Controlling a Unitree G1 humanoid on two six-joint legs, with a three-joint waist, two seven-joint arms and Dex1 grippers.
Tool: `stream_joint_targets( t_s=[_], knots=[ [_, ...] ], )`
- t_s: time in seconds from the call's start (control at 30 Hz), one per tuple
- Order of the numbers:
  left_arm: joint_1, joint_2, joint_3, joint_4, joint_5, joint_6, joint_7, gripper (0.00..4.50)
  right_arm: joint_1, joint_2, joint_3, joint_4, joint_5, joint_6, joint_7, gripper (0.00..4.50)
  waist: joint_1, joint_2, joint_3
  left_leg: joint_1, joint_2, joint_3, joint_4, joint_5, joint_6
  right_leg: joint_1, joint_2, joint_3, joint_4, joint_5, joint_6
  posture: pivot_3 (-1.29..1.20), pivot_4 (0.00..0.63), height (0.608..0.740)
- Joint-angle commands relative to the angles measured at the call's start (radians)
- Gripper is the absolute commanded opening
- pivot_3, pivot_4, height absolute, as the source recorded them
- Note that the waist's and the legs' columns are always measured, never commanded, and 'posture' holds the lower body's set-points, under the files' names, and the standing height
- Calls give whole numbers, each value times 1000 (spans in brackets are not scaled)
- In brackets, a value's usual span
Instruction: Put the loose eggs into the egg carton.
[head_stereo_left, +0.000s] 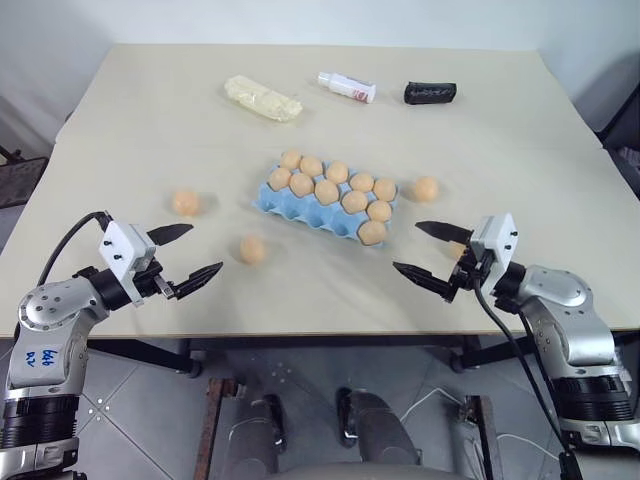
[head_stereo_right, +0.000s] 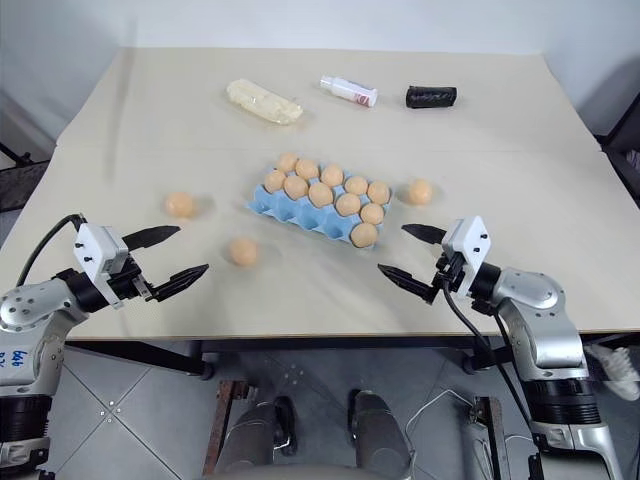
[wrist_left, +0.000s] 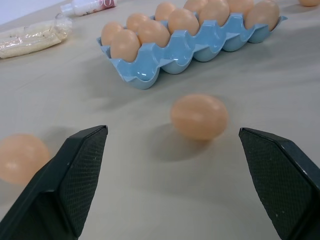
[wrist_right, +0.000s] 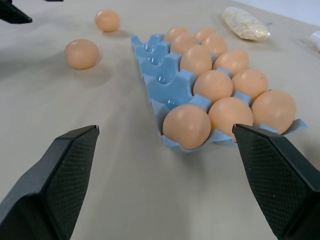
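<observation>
The light blue egg carton (head_stereo_left: 296, 206) lies mid-table with several pale orange eggs in its far rows; its near row of cups is bare but for one egg at the right end. Four loose eggs lie on the table: one (head_stereo_left: 186, 203) to the carton's left, one (head_stereo_left: 253, 249) in front of it, one (head_stereo_left: 427, 188) at its right end and one partly hidden behind my right gripper. My left gripper (head_stereo_left: 207, 248) hovers open near the front edge, pointing at the front egg (wrist_left: 199, 116), which lies beyond its fingertips. On the other side my right gripper (head_stereo_left: 405, 246) is open too, facing the carton's near right corner (wrist_right: 175, 142). Neither gripper holds anything.
At the back of the table (head_stereo_left: 150, 300) lie a lumpy pale yellow bag (head_stereo_left: 262, 98), a white bottle (head_stereo_left: 347, 87) on its side and a black roll (head_stereo_left: 430, 93). The front edge of the table runs just under both grippers.
</observation>
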Motion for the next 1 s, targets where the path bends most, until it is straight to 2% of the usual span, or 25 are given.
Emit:
stream_joint_targets(
  t_s=[0.03,0.13,0.27,0.47,0.63,0.8,1.0],
  knots=[
    [0,3,19,-53,-37,13,-12,4486,-14,5,-24,-5,0,-34,-15,4500,0,0,0,0,0,0,0,0,0,0,0,0,0,0,0,0,150,740],
    [-48,-38,5,-82,-96,67,2,4486,6,-12,-68,-24,8,-33,-44,4500,2,0,0,0,0,0,0,0,0,0,0,0,0,1,2,0,150,740],
    [-115,-58,-72,-85,-100,79,-57,4486,97,-28,-172,-77,25,-19,-112,4500,12,0,0,0,-1,-1,2,0,0,1,0,-1,0,2,3,0,150,740],
    [-218,-94,-221,-3,-4,-27,-159,4486,356,22,-371,-157,20,-64,-251,4500,30,0,0,0,-2,0,2,0,1,2,0,0,0,2,4,0,150,740],
    [-273,-157,-302,87,39,-89,-196,4486,500,90,-416,-188,1,-103,-323,4500,21,1,-1,1,-3,-1,6,0,1,3,2,0,1,2,4,0,150,740],
    [-294,-175,-323,130,48,-115,-236,4486,470,87,-358,-179,-32,-64,-365,4500,-4,1,-1,2,-3,-2,10,1,3,3,4,-1,1,2,0,0,150,740],
    [-289,-187,-327,126,47,-125,-246,4486,330,25,-272,-89,-69,12,-346,4500,-17,1,-1,0,-4,-2,16,0,5,5,2,0,-3,6,-2,0,150,740]
  ],
)
